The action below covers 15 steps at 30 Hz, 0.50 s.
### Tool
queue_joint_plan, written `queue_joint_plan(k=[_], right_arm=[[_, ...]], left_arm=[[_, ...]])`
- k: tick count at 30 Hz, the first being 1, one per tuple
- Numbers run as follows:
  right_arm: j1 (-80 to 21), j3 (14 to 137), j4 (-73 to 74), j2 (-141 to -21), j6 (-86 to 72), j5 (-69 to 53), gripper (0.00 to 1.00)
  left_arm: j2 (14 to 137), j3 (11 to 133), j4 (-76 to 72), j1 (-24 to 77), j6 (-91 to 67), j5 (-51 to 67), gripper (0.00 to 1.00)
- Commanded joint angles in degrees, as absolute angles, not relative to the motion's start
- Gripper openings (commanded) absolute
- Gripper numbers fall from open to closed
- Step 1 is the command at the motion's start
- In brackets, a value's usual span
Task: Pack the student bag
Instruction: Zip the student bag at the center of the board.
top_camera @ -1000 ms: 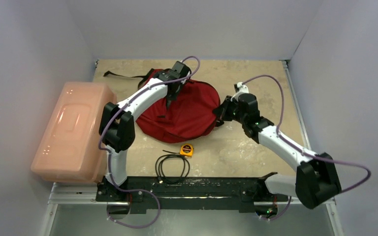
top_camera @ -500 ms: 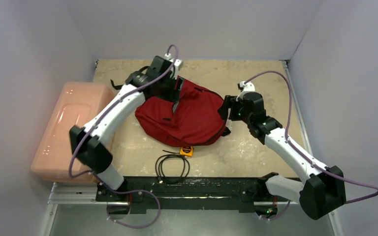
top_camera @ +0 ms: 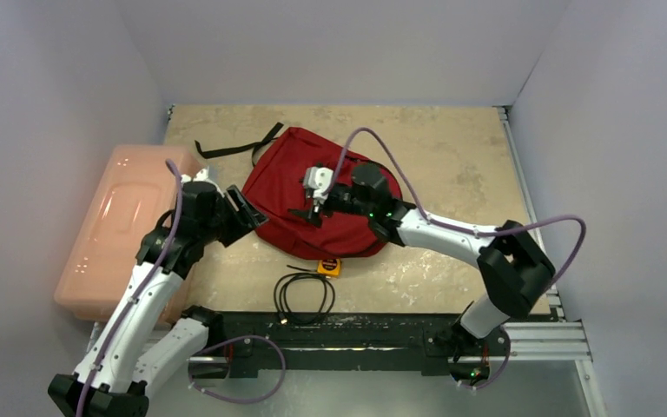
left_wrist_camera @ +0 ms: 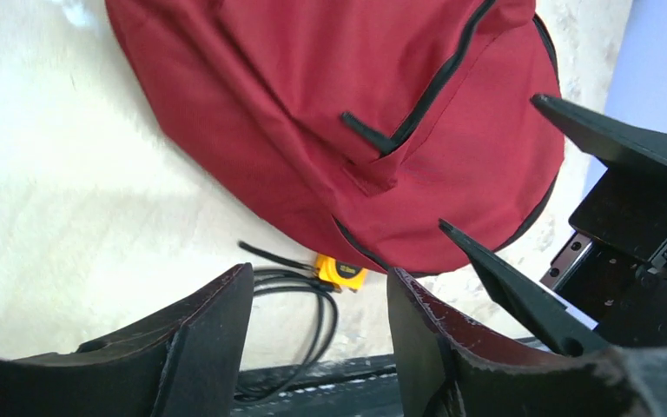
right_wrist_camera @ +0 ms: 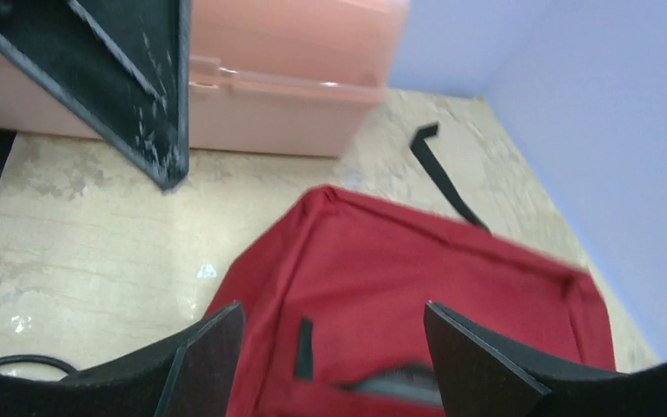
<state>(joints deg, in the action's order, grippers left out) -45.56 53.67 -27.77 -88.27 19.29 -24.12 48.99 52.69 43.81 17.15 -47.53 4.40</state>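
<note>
The dark red student bag lies flat mid-table, and it fills the left wrist view and the right wrist view. A black zipper pull sits beside a slightly gaping zipper. My left gripper hovers open just off the bag's left edge, with nothing between its fingers. My right gripper hangs open over the bag's front part, pointing left, also empty. Its fingers show in the left wrist view.
A pale pink plastic box stands along the left wall. A yellow tape measure and a coiled black cable lie near the front edge, just below the bag. A black strap trails from the bag's back left.
Both grippers went from shut to open and released the bag, which settled flat. The left arm drew back left and toward the front; the right arm swung left over the bag.
</note>
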Motion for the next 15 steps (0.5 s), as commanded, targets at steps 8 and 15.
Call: queue_joint_plan(k=[8, 15], right_arm=[[-49.8, 74.1, -6.7, -102.5, 33.9, -20.0, 0.64], [-50.2, 74.4, -4.1, -104.8, 31.1, -10.1, 0.51]], left_arm=[[45.2, 49.1, 50.4, 17.1, -64.5, -1.9, 0.55], [48.0, 50.2, 51.6, 17.1, -62.7, -2.7, 0.53]])
